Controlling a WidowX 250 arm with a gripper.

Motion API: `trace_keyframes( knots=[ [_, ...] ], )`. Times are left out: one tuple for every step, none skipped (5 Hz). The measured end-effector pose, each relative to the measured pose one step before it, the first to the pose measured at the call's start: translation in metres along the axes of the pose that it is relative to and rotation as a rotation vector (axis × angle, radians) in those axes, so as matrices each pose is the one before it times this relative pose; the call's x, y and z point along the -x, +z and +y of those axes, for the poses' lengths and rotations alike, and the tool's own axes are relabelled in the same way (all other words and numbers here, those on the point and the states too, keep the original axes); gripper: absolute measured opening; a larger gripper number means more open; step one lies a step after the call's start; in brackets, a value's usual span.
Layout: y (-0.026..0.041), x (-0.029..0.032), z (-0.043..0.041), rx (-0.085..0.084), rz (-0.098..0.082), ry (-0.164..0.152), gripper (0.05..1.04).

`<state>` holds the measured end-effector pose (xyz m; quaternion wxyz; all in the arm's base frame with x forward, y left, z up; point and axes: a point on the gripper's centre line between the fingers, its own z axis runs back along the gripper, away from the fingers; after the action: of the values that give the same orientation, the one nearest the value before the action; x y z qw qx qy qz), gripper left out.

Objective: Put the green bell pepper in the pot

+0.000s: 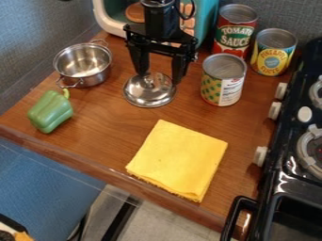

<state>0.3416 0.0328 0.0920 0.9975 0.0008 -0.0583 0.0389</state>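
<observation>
My fingers (181, 69) are spread with nothing pinched between them, their tips well above the lid (146, 98), which lies knob up on the surface (94, 129). On one side of the lid I see a can (213, 89), with two more cans (235, 35) behind it; on the other, the upright, uncovered pot (91, 77). The pepper (50, 111) lies outside the pot, near its handle. Farther out are a folded yellow cloth (179, 157) and the stove (283, 176).

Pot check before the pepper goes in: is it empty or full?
Empty: looking into the pot, only bare shiny metal shows.
</observation>
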Motion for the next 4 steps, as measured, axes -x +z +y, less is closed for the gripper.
trace_keyframes(
  knots=[
    [-0.01003,0.00427,-0.00066,0.0047,0.0321,-0.0021,1.001],
    [-0.00925,0.01286,0.01684,0.0228,0.0231,0.0027,1.001],
    [0.01040,0.01917,0.03482,0.0206,-0.0233,0.0162,1.001],
    [0.00039,0.02892,0.04690,0.0138,0.0082,0.0261,1.001]
  ],
)
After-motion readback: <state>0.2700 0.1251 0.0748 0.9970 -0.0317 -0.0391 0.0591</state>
